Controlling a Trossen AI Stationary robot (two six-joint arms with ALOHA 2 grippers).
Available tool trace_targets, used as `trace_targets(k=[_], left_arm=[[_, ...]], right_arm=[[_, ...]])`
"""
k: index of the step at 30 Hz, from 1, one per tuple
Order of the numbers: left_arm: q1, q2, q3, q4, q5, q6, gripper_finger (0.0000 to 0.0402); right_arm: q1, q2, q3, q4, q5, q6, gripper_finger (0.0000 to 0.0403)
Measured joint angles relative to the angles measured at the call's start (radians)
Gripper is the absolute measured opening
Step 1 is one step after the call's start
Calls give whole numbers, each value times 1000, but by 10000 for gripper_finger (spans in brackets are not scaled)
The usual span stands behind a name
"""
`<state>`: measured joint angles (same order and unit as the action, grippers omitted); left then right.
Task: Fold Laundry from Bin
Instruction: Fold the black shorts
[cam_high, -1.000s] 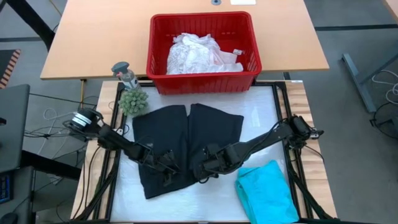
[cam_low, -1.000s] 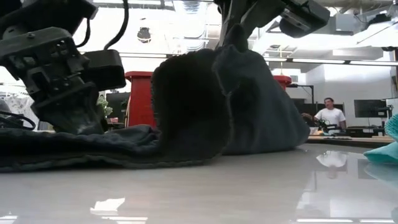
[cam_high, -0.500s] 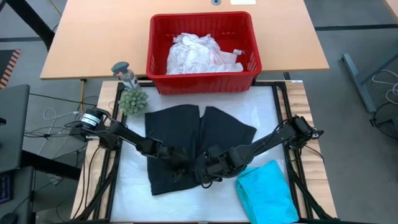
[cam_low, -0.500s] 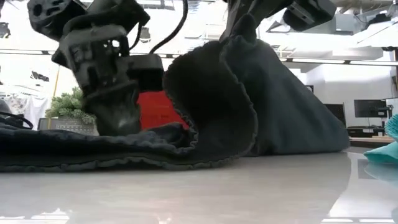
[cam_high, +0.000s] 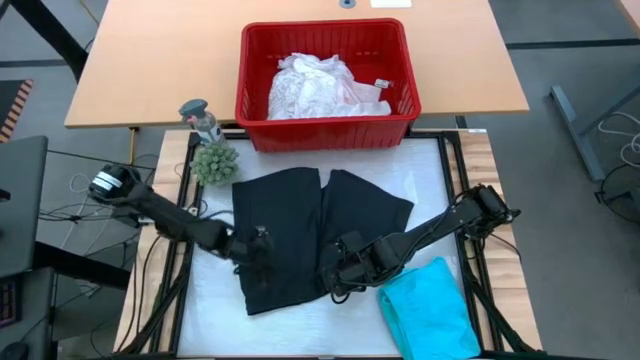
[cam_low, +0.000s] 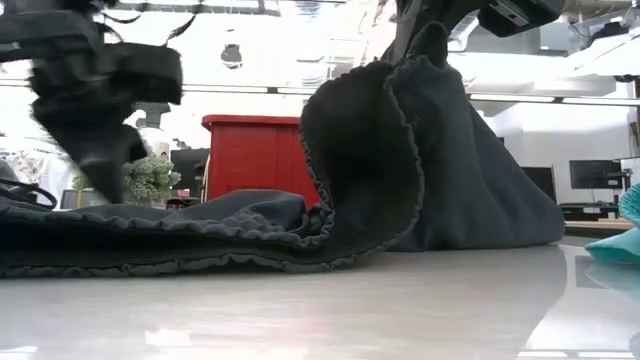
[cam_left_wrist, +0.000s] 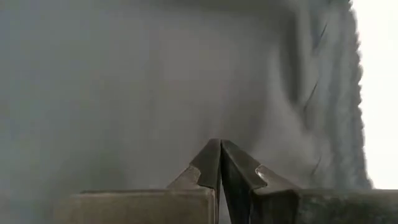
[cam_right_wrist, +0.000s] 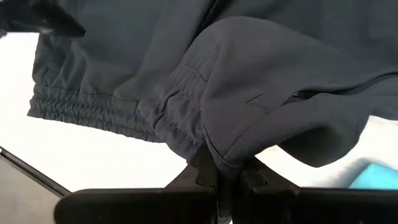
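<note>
Black garment (cam_high: 300, 235) spread on the white worktop (cam_high: 420, 165), just in front of the red bin (cam_high: 325, 125), its waistband end farthest from the bin. Right pincer (cam_high: 335, 275) clamped on the elastic waistband, lifting that edge into a tall standing fold, seen clearly from table height (cam_low: 400, 150). Left pincer (cam_high: 258, 245) clenched with nothing between its tips, over the garment's left half, fingertips (cam_left_wrist: 219, 163) pressed together above the cloth.

Soft, limp knit, probably light; sags and drapes wherever unsupported, so likely to slump once let go. Gathered waistband and hems the thickest, surest places to pinch. White lacy top (cam_high: 315, 85) heaped inside the bin; teal garment (cam_high: 430, 310) folded just beside the black one, on the side away from the bin.
</note>
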<state>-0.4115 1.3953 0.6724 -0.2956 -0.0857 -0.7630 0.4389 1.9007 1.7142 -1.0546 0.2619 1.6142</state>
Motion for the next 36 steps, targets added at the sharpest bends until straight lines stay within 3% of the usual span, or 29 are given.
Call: trace_targets(k=[5, 12, 18, 28, 36], left_arm=[[-97, 5, -78, 70, -25, -127, 0], [-110, 5, -119, 73, -65, -160, 0], [-83, 11, -168, 158, -65, -148, 0], [60, 13, -169, 191, -59, -11, 0], [120, 13, -169, 212, -31, 49, 0]], right_arm=[[-1, 0, 0, -2, 1, -17, 32], [-1, -4, 0, 18, -7, -27, 32], [0, -15, 39, 57, -3, -92, 32], [-80, -16, 152, 143, -3, -380, 32], [-143, 71, 151, 305, -201, -593, 32]])
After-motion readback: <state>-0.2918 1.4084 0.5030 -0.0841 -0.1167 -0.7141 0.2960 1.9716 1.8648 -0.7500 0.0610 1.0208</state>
